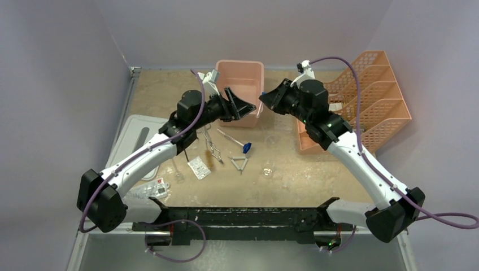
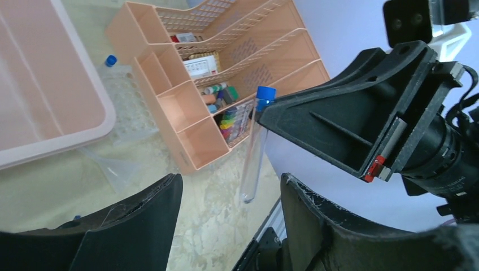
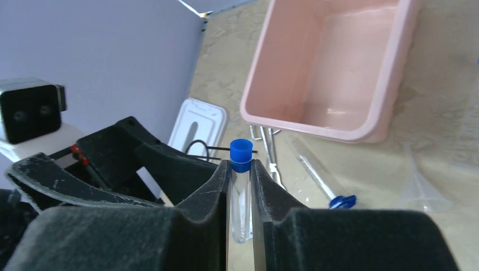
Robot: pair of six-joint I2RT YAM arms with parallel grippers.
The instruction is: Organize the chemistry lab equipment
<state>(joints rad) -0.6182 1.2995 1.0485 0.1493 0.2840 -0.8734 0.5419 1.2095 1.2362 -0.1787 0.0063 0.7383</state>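
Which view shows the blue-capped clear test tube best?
Left wrist: the clear test tube with a blue cap shows full length, cap to rounded bottom, held by the right gripper. Right wrist shows it partly hidden inside that gripper. Top external barely shows it.

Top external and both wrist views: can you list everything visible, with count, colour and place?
Tub: one, pink, far middle of the table.
Mesh racks: count unclear, orange, far right, holding small items.
Lid: one, white, left edge.
Tongs: one, metal, left of centre.
Rod: one, thin, blue tip, centre.
Wire triangle: one, grey, near centre.
Packets: at least two, white, near left.
Funnel: one, clear, just right of centre.
Test tube: one, clear, blue cap, gripped above the table.
Left hand: black, open, facing the tube.
Right hand: black, shut on the test tube.
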